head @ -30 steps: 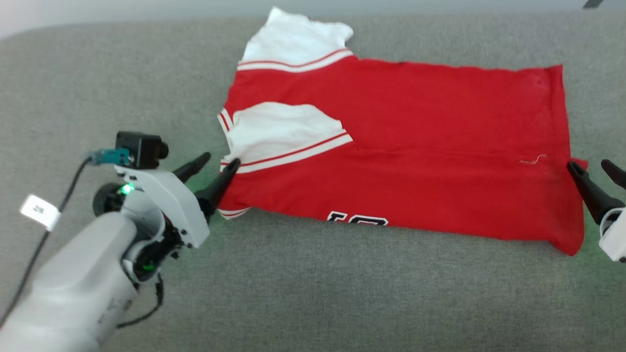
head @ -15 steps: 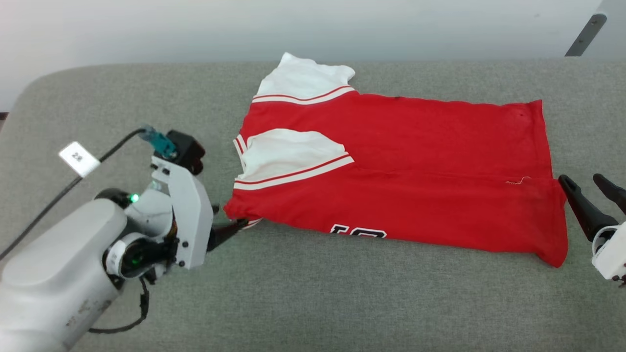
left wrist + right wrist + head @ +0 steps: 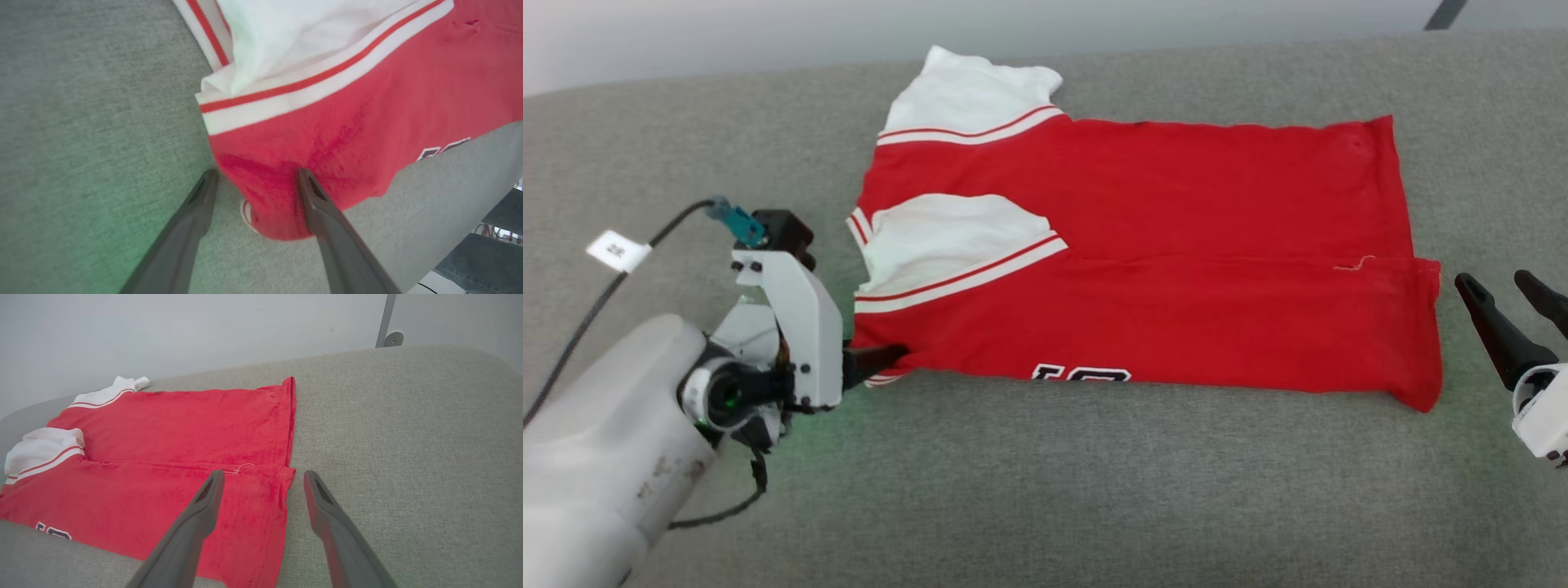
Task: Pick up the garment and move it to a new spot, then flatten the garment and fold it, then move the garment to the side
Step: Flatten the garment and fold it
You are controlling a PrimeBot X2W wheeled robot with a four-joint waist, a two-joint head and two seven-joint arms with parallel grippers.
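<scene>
Lengthwise, the garment lies left-right, sleeves leftward.

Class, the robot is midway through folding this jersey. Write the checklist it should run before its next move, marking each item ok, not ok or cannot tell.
1. The left claw is open: ok.
2. The left claw straddles a near corner of the garment: ok.
3. The right claw is open: ok.
4. The right claw touches the hem: cannot tell.
5. The garment lies flat on the grey cushion: ok.
6. The far sleeve is tucked in: not ok, it sticks out.
</scene>
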